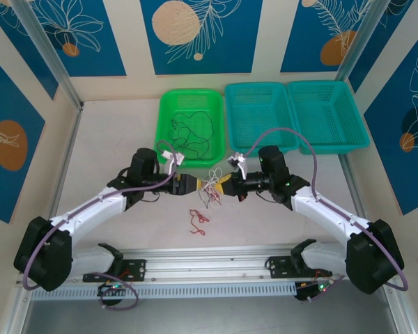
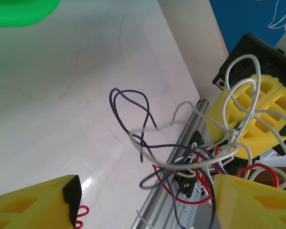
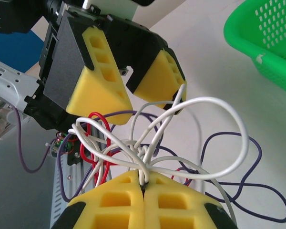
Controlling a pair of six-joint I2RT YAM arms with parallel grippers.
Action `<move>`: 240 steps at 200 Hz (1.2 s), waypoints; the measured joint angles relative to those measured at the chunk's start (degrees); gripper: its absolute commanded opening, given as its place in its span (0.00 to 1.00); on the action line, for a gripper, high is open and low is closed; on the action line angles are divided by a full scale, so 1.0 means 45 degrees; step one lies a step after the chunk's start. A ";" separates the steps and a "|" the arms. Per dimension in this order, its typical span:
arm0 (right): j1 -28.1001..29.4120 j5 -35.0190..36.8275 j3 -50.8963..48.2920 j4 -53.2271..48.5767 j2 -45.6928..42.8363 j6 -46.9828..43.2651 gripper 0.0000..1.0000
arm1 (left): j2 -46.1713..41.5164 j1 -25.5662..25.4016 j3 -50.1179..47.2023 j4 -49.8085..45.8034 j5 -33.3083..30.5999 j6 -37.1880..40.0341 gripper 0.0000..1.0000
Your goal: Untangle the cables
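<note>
Two grippers face each other at mid-table, just near of the green basket (image 1: 168, 104), with the knotted cables (image 1: 210, 189) hanging between them. From above we make out little more than a small snarl, plus a separate red strand (image 1: 198, 219) lying on the table nearer the arm bases. Our right wrist camera tells more: the right gripper (image 3: 144, 183) is clenched on the white cable (image 3: 219, 107) right at the knot, while the red cable (image 3: 96, 125) and a dark cable (image 3: 255, 152) loop through it. The left wrist view shows the left gripper (image 2: 145, 183) released, fingers wide apart, with loops of the tangle reaching into the gap unpinched.
</note>
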 measured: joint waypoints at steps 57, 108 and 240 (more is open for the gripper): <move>-0.0024 0.0044 0.0000 0.0427 0.0005 0.0384 0.00 | 0.0418 -0.0330 0.0000 -0.0053 0.0403 0.0053 0.35; -0.0024 0.0933 -0.0083 0.0272 -0.0238 0.0495 0.00 | 0.0102 -0.0457 0.0160 -0.0835 -0.0967 0.0389 0.00; -0.6047 0.9602 -0.2045 -0.5819 -0.3249 0.7315 0.00 | -0.4095 0.2404 0.2331 -0.7281 -0.9020 0.1608 0.00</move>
